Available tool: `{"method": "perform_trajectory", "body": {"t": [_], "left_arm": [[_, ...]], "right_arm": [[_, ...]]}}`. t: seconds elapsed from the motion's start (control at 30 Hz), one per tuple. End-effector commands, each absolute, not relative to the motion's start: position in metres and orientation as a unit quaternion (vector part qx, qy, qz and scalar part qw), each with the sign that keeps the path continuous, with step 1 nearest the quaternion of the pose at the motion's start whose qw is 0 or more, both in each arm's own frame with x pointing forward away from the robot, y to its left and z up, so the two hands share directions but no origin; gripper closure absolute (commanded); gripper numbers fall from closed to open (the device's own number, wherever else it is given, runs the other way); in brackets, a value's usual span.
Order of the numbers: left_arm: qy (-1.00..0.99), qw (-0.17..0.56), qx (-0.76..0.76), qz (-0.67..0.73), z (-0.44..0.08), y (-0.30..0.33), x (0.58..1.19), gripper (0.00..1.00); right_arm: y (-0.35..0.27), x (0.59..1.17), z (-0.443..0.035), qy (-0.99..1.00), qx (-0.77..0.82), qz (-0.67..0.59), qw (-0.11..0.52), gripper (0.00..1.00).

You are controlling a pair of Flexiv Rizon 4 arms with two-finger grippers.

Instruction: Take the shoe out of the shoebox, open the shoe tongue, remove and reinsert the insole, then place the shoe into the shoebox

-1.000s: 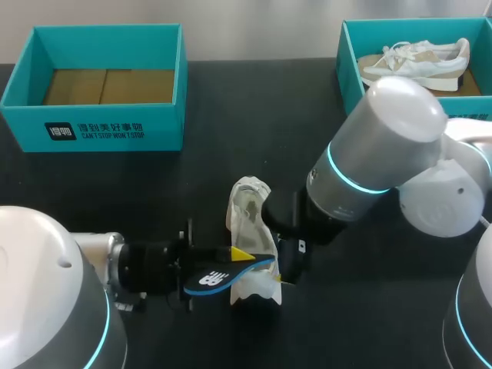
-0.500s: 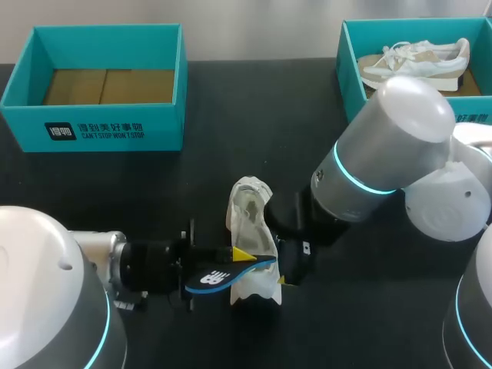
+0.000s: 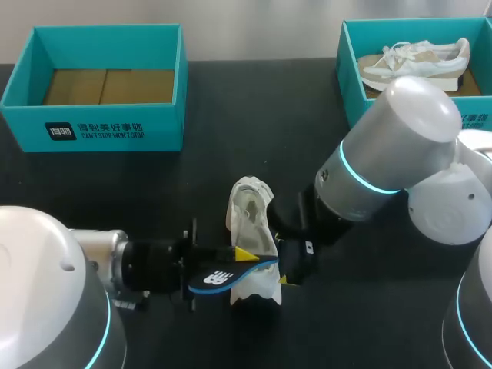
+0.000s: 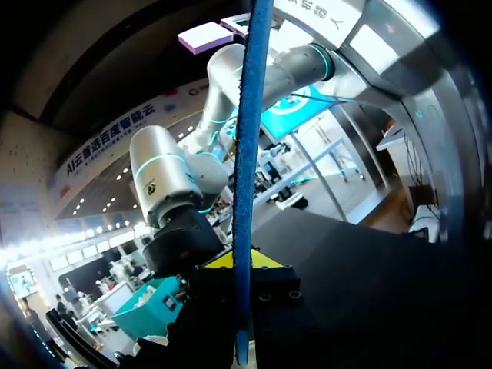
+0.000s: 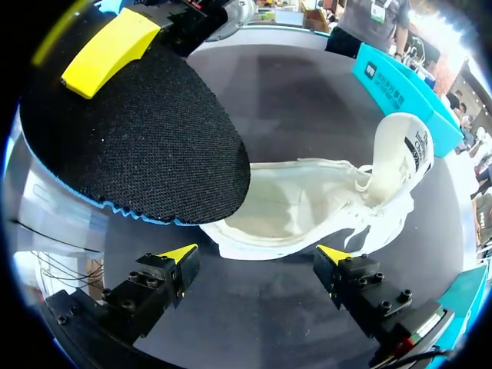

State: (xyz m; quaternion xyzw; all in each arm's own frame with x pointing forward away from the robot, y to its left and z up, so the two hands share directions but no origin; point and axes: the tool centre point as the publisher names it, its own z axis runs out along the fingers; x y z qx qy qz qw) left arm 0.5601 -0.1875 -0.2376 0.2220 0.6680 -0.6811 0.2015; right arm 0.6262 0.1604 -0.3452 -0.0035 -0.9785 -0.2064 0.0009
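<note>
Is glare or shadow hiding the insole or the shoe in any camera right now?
Head view: even light, no glare; the black, blue-edged foam insole and white fabric sneaker show plainly. Left wrist view: the insole, edge-on in the left gripper, splits the picture, bright lights behind. Right wrist view: evenly lit, but the insole overlaps part of the sneaker.

Insole (image 3: pixel 224 277) over white shoe (image 3: pixel 250 214)

Left end effector (image 3: pixel 237 255) lies level, fingers clamped on the insole (image 3: pixel 217 278); right end effector (image 5: pixel 258 252) slants down from the right, fingers spread wide.
</note>
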Motion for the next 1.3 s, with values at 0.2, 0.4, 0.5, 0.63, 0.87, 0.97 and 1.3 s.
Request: {"method": "perform_trajectory", "body": {"t": [0.2,0.4,0.5,0.63,0.87,0.97,1.3], "left_arm": [[0.666,0.208,0.22,-0.682,-0.248,-0.194,0.563,1.0],[0.668,0.213,0.22,-0.678,-0.251,-0.196,0.566,1.0],[0.667,0.214,0.219,-0.679,-0.254,-0.197,0.567,1.0],[0.668,0.219,0.222,-0.675,-0.257,-0.2,0.567,1.0],[0.668,0.229,0.22,-0.673,-0.262,-0.202,0.57,1.0],[0.67,0.232,0.218,-0.67,-0.264,-0.2,0.571,1.0],[0.679,0.241,0.202,-0.663,-0.272,-0.189,0.574,1.0]], "right_arm": [[0.16,0.625,-0.346,-0.978,-0.003,-0.207,-0.001,0.0],[0.16,0.625,-0.346,-0.978,-0.003,-0.207,-0.001,0.0],[0.16,0.625,-0.346,-0.978,-0.003,-0.207,-0.001,0.0],[0.16,0.625,-0.346,-0.978,-0.003,-0.207,-0.001,0.0],[0.16,0.625,-0.346,-0.978,-0.003,-0.207,-0.001,0.0],[0.16,0.625,-0.346,-0.978,-0.003,-0.207,-0.001,0.0],[0.16,0.625,-0.346,-0.978,-0.003,-0.207,-0.001,0.0]]}}
